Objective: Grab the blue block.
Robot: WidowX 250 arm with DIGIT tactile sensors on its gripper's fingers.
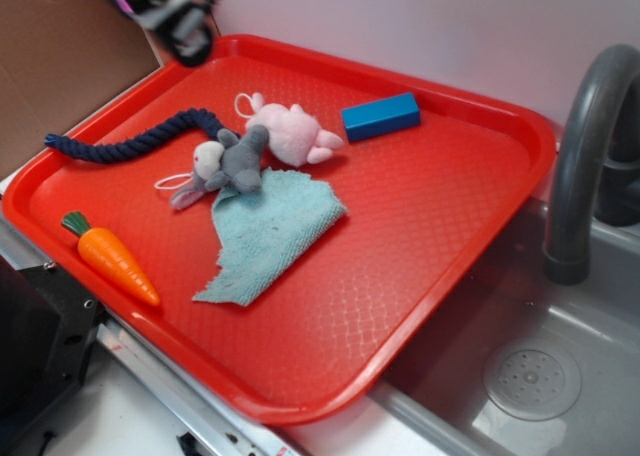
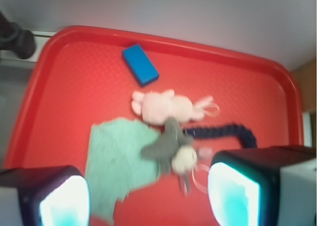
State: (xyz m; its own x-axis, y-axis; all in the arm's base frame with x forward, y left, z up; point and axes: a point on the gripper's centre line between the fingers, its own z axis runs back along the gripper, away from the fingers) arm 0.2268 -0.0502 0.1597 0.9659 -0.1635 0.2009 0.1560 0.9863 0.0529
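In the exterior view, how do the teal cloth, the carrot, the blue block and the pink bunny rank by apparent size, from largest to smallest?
1. Teal cloth, clearly the largest.
2. Carrot, though it lies nearer the camera.
3. Pink bunny.
4. Blue block, the smallest.
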